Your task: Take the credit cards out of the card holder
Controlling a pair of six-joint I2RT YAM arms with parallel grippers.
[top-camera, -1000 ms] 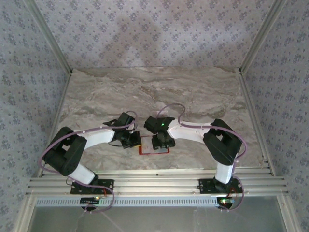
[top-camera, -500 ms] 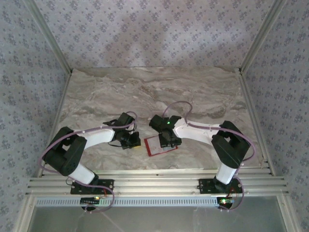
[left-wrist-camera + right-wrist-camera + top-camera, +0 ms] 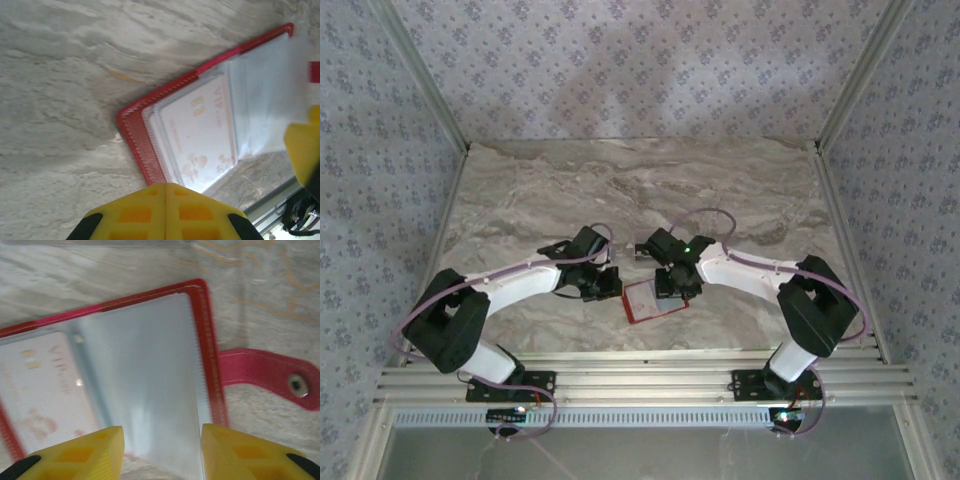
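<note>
The card holder [image 3: 207, 340] is bright red with pale stitching, its sleeves [image 3: 145, 370] silvery-clear, and its red snap tab [image 3: 255, 371] carries a dull grey stud [image 3: 297, 385]. The credit card [image 3: 200, 130] inside is off-white with faint pinkish-orange lettering. The left hand [image 3: 165, 192] and right hand [image 3: 161, 440] are yellow edged with black, the tabletop [image 3: 620, 180] is grey-beige veined marble, and the walls [image 3: 620, 60] are pale lilac-grey with a small repeated floral print.

A marble-patterned table [image 3: 620, 180] is enclosed on three sides by walls [image 3: 640, 60] covered in a pale floral print. Slotted aluminium rails [image 3: 640, 375] are laid along its near edge, and slanted metal posts [image 3: 420, 70] are set at its far corners.
</note>
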